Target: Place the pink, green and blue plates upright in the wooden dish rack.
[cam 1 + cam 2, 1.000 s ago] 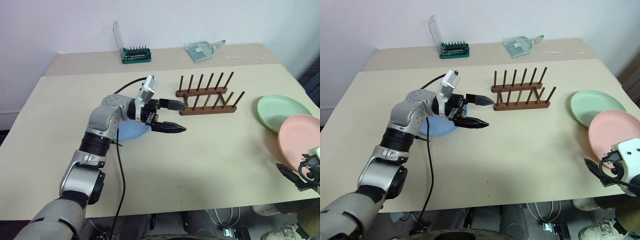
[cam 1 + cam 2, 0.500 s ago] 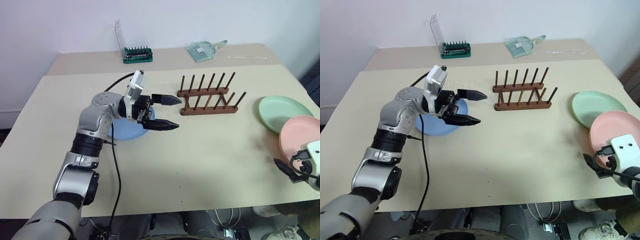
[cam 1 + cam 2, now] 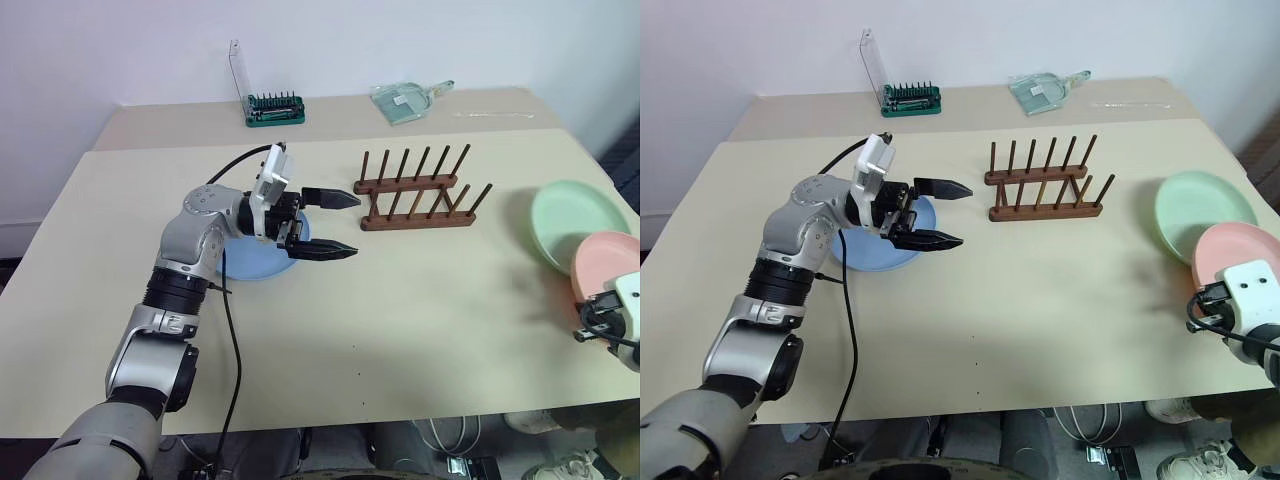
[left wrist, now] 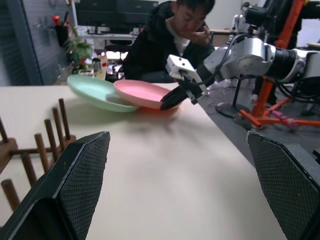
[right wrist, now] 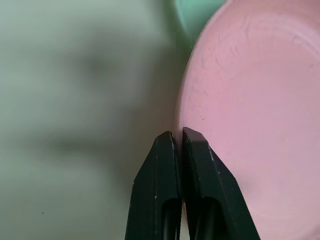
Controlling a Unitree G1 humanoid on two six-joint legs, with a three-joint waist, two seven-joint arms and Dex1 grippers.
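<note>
Right gripper (image 5: 179,136) has pinched shut at the pink plate (image 5: 260,110) rim, probably gripping it for lifting; left gripper (image 3: 335,222) gapes idle above the blue plate (image 3: 255,268)

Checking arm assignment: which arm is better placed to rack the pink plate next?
Right. The right gripper has its jaws shut at the rim of the pink plate, likely pinching it. The left gripper hangs open above the blue plate, across the wooden dish rack from the pink plate.
</note>
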